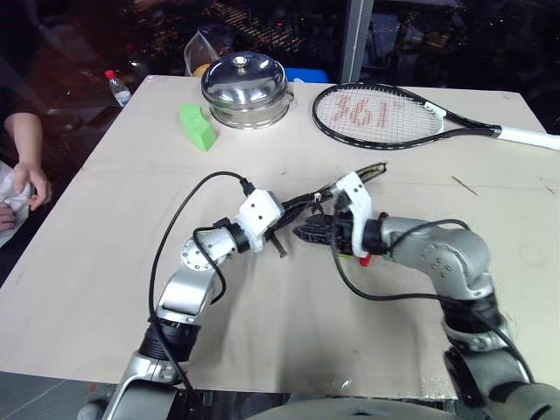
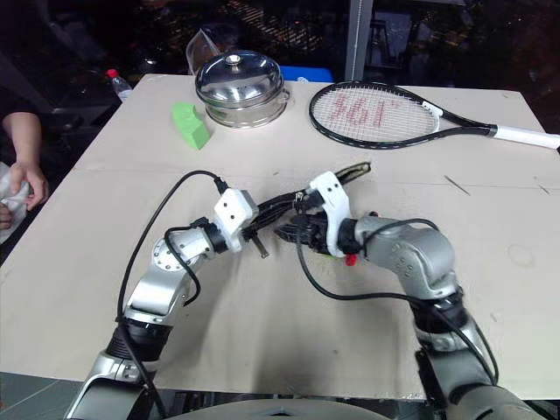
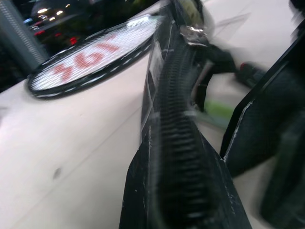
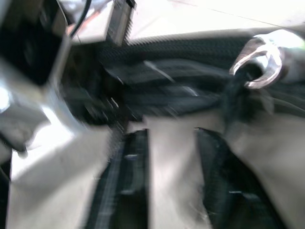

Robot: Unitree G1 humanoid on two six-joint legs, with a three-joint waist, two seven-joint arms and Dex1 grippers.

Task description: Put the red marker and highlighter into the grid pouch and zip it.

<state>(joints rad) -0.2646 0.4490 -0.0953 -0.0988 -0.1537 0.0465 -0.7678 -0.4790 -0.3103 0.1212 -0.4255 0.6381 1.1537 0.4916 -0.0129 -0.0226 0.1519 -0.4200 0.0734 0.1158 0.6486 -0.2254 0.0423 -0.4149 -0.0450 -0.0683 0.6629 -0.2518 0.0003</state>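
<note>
The grid pouch (image 1: 325,206) is up off the surface (image 1: 114,236), near the middle, held between the two arms; it is black and looks long and thin from above, with one end poking out toward the tennis racket (image 1: 385,115); in the left wrist view the grid pouch's zipper teeth run away from the camera, and a small white label shows on its side.

The left claw (image 1: 282,229) is squeezed tight on the near end of the grid pouch; the left wrist view shows the black cloth pinched right between its fingers.

The right claw (image 4: 169,179) sits just under the grid pouch; its two black fingers (image 4: 128,181) stand apart with bare surface showing between them, and they have hold of nothing; a shiny metal ring (image 4: 259,59) on the zipper hangs just past the fingertips.

A bit of red (image 1: 364,260) and a bit of bright green (image 1: 347,254) peek out beside the right wrist, under the grid pouch; in the left wrist view a green thing (image 3: 220,110) lies on the surface near a dark pen shape with a red end (image 3: 248,71); I cannot tell for sure what they are.

Farther back on the surface sit a shiny metal pot with a lid (image 1: 244,88), a green wedge block (image 1: 198,126) just beside it, and the tennis racket off to the right; a person's hand (image 1: 33,184) rests at the left edge.
</note>
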